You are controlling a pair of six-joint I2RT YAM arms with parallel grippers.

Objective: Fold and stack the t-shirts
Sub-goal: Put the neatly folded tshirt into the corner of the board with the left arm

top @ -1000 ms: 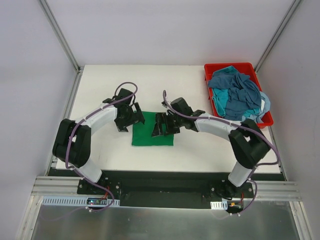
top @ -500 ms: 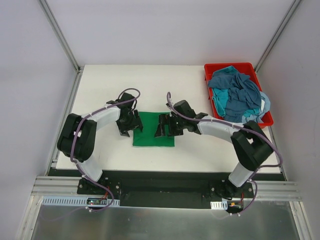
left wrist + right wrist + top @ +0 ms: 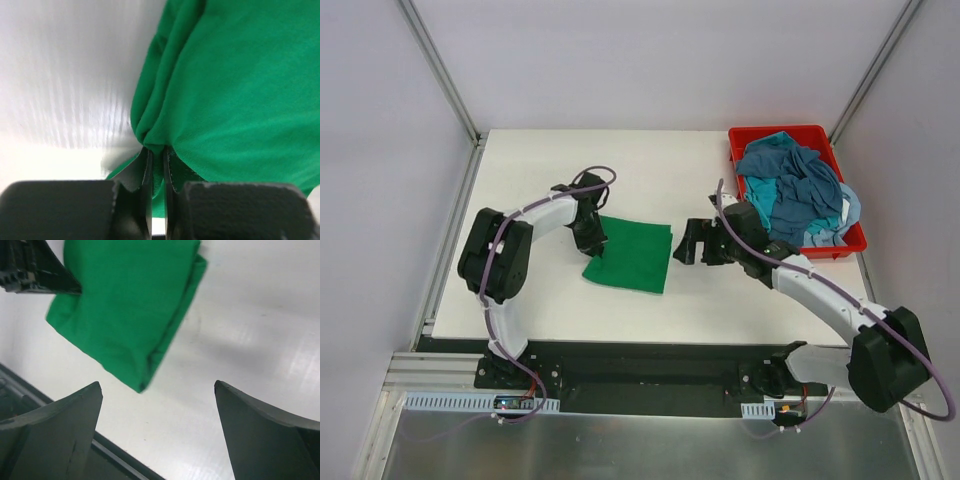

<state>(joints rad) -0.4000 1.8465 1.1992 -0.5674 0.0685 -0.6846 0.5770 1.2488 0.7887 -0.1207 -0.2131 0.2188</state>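
A folded green t-shirt (image 3: 632,257) lies on the white table, a little left of centre. My left gripper (image 3: 595,243) is at its left edge, shut on a pinch of the green cloth (image 3: 156,150). The shirt (image 3: 235,85) fills the right of the left wrist view. My right gripper (image 3: 697,243) hangs open just right of the shirt, nothing between its fingers; its wrist view has the folded shirt (image 3: 130,305) ahead and to the left. More t-shirts (image 3: 794,195), blue and teal, are heaped in a red tray (image 3: 764,133) at the back right.
The red tray sits against the table's right edge. Bare white table (image 3: 520,180) surrounds the green shirt. A black rail (image 3: 650,352) runs along the near edge, and the enclosure walls stand close on both sides.
The left gripper has closed on the shirt's left edge. The right gripper has pulled off the shirt to the right. The shirt now lies skewed.
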